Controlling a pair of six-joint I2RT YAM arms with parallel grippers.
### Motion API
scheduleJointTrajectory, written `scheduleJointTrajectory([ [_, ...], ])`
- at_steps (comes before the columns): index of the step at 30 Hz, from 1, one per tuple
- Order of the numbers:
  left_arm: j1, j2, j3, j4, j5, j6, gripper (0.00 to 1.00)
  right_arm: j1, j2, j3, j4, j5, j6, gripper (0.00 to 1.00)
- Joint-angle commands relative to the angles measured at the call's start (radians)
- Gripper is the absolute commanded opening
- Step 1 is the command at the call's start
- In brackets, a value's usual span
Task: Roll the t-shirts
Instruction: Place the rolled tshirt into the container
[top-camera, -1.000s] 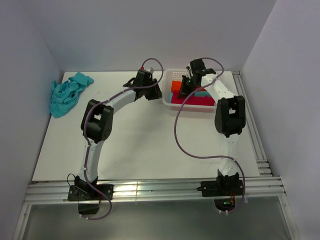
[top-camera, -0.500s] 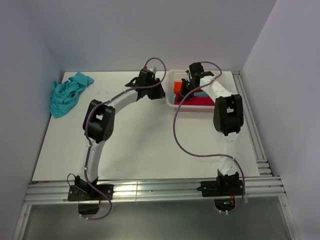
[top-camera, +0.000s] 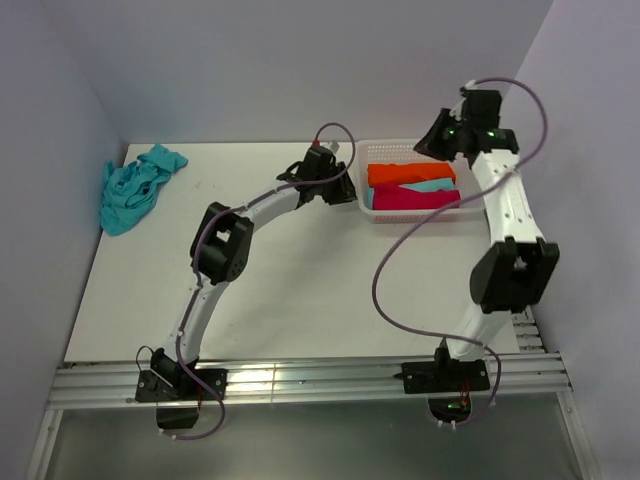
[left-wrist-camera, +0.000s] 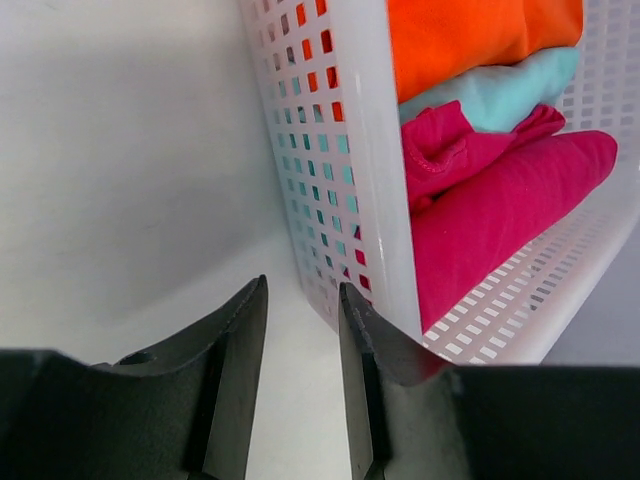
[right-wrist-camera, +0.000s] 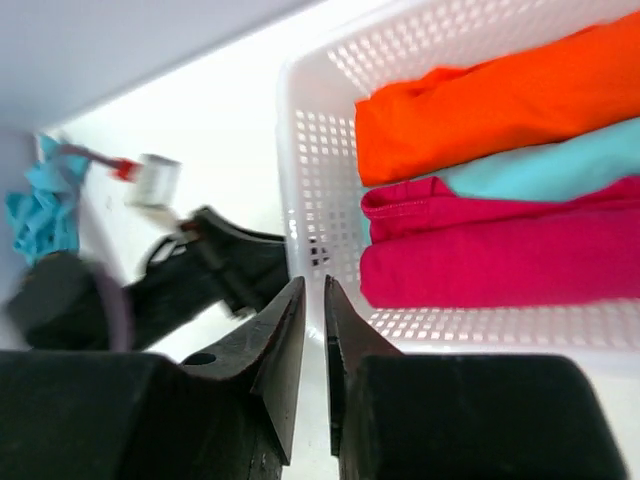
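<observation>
Just right of the left gripper (left-wrist-camera: 302, 292), narrow and empty, stood the basket (left-wrist-camera: 372, 150) with the three folded shirts (left-wrist-camera: 500, 215), likely being steadied. Above it hung the right gripper (right-wrist-camera: 312, 286), barely parted, empty. Far left lay the crumpled turquoise shirt (top-camera: 135, 188).

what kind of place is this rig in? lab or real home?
Likely a lab test cell: bare white walls boxing in a white table, two arms bolted to aluminium rails, shirts in a basket as props.
</observation>
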Motion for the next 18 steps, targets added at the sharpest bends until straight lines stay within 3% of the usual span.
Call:
scheduleJointTrajectory([
  [1, -0.04, 0.059, 0.095, 0.085, 0.035, -0.101, 0.4, -0.049, -0.141, -0.059, -0.008, -0.012, -0.019, 0.21],
  [3, -0.049, 0.047, 0.112, 0.056, 0.012, -0.111, 0.41, -0.075, -0.193, -0.102, -0.012, -0.02, -0.036, 0.25],
  [4, -0.049, 0.024, 0.095, 0.056, -0.016, -0.112, 0.42, -0.08, -0.213, -0.116, -0.008, -0.023, -0.042, 0.33],
  [6, -0.036, -0.068, 0.009, 0.05, -0.053, -0.104, 0.44, -0.083, -0.279, -0.168, 0.013, -0.023, -0.05, 0.47],
  [9, 0.004, -0.197, -0.101, 0.012, -0.08, -0.065, 0.47, -0.083, -0.374, -0.246, 0.041, -0.058, -0.025, 0.56],
  [11, 0.033, -0.272, -0.197, -0.031, -0.093, -0.026, 0.52, -0.083, -0.438, -0.304, 0.054, -0.075, -0.001, 0.75],
  [12, 0.041, -0.313, -0.234, -0.042, -0.102, -0.014, 0.55, -0.081, -0.516, -0.383, 0.092, -0.09, 0.024, 0.78],
  [13, 0.046, -0.402, -0.271, -0.053, -0.111, 0.015, 0.65, -0.081, -0.558, -0.427, 0.113, -0.101, 0.038, 0.86],
  [15, 0.049, -0.535, -0.376, -0.088, -0.143, 0.046, 0.72, -0.078, -0.674, -0.537, 0.14, -0.115, 0.062, 0.99],
  [18, 0.047, -0.712, -0.507, -0.134, -0.171, 0.067, 0.89, -0.057, -0.791, -0.637, 0.113, -0.104, 0.068, 1.0],
])
